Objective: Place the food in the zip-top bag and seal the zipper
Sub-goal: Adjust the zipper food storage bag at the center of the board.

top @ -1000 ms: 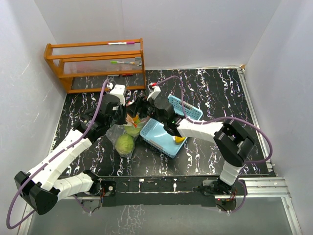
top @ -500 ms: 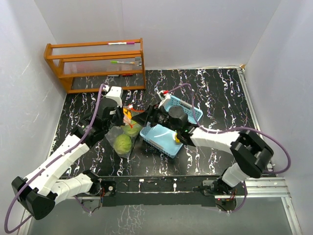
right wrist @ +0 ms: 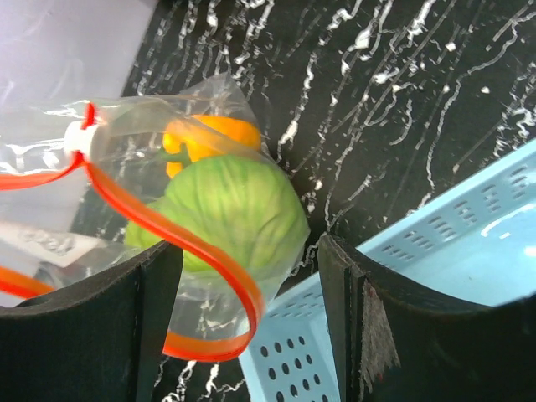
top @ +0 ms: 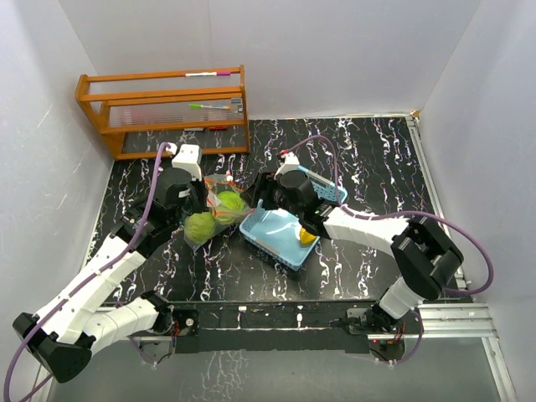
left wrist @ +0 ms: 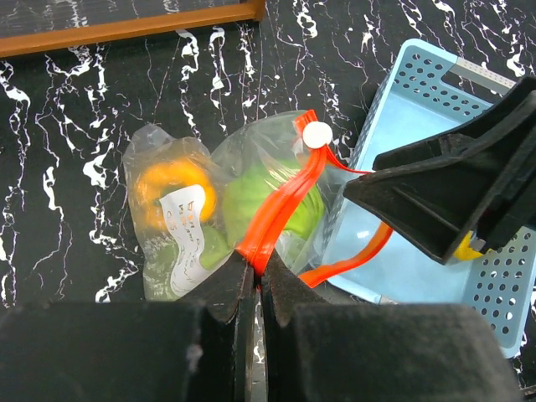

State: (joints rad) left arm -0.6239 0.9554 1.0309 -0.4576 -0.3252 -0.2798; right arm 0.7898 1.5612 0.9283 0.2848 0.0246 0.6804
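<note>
**Top view:** the bag (top: 214, 211) is lying at the tray's (top: 272, 234) 9 o'clock, and a yellow piece (top: 308, 238) is sitting at the tray's 4 o'clock corner.

**Left wrist view only:** the left gripper (left wrist: 255, 283) is pinching the zipper (left wrist: 280, 205), its fingers closed on the strip.

**Right wrist view only:** the right gripper (right wrist: 251, 276) is spreading its fingers wide by the bag's zipper edge, with an orange piece (right wrist: 209, 134) at the green food's 12 o'clock.

The zip-top bag (left wrist: 222, 205) — clear, crinkly plastic; tray (left wrist: 410, 109) seemingly glossy plastic.
</note>
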